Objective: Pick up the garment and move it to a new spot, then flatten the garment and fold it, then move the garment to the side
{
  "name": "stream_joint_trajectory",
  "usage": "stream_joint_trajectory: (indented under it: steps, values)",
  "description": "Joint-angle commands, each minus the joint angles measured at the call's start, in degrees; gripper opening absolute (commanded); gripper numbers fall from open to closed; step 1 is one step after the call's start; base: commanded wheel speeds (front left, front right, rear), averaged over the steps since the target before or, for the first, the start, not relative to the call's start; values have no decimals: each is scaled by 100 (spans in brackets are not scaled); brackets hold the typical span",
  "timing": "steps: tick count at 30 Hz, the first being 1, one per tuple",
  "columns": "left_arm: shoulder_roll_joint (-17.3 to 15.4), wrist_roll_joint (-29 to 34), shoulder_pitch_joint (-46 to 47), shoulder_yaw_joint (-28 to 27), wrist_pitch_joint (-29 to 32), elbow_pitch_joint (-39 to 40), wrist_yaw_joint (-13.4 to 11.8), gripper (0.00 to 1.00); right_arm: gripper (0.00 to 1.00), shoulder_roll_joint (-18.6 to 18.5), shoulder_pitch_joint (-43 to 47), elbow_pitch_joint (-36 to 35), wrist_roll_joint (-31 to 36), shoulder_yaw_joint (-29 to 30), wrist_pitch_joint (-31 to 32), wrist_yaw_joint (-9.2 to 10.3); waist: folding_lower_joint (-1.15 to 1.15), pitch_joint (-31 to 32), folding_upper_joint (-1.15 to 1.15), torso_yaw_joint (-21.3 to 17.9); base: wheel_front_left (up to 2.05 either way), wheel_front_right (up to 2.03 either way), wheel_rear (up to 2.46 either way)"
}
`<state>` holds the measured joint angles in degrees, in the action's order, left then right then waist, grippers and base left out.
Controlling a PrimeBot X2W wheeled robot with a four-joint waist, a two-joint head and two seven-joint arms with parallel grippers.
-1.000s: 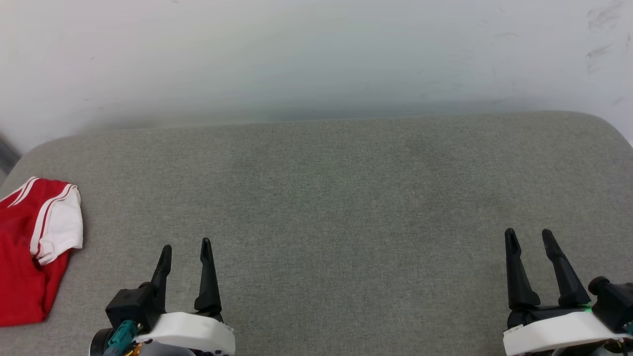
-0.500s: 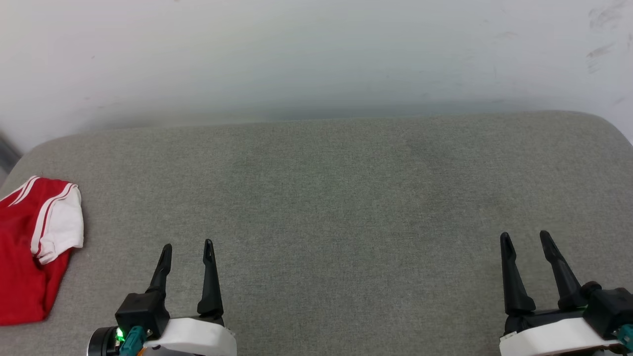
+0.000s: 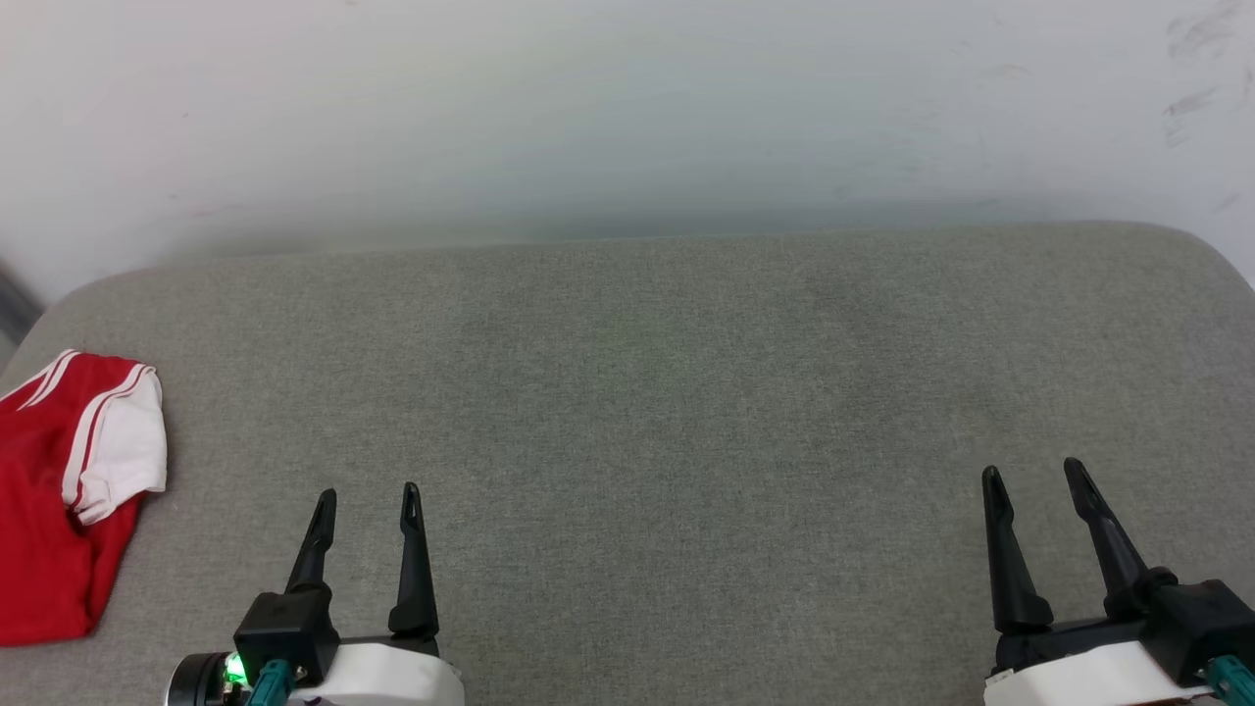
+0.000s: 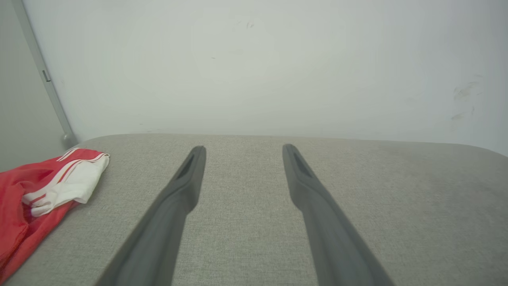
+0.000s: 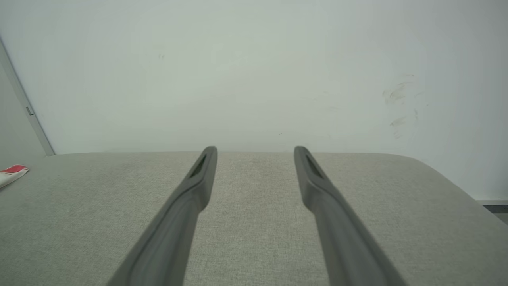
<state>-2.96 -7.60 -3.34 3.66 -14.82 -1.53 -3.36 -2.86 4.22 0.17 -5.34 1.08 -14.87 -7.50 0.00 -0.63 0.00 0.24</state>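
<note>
Lying bunched at the counter's [image 3: 627,392] left edge, the red shirt [image 3: 44,529] shows one white sleeve in the head view. The left fingers [image 3: 413,559] and right fingers [image 3: 1004,549] stand spread wide at the near edge, both empty.

Left wrist view: parted fingers [image 4: 186,190], with the shirt [image 4: 43,186] off to their left.

Right wrist view: parted fingers [image 5: 198,186] holding nothing, a sliver of shirt [image 5: 12,171] far left.

Grey fabric surface [image 3: 667,392], red-and-white garment [image 3: 59,490] bunched at left edge
</note>
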Motion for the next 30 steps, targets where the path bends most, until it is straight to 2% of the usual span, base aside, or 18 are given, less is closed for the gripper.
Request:
stream_joint_trajectory:
  steps: [1, 18, 30]
  values:
    - [9, 91, -78, 22, -49, 4, 4, 100, 100, -3, 90, -35, 69, -19, -37, 2, 0, 4, 0, -3, 0, 0, 0]
    - [10, -274, -50, -5, -54, -158, 10, 100, 100, -2, 100, 174, -482, 9, -35, 2, 0, 6, 0, 17, 0, 0, 0]
    - [10, -304, -7, -71, -47, -212, -6, 100, 100, -2, 100, 222, -433, 18, -35, 2, 0, -4, 0, 28, 0, 0, 0]
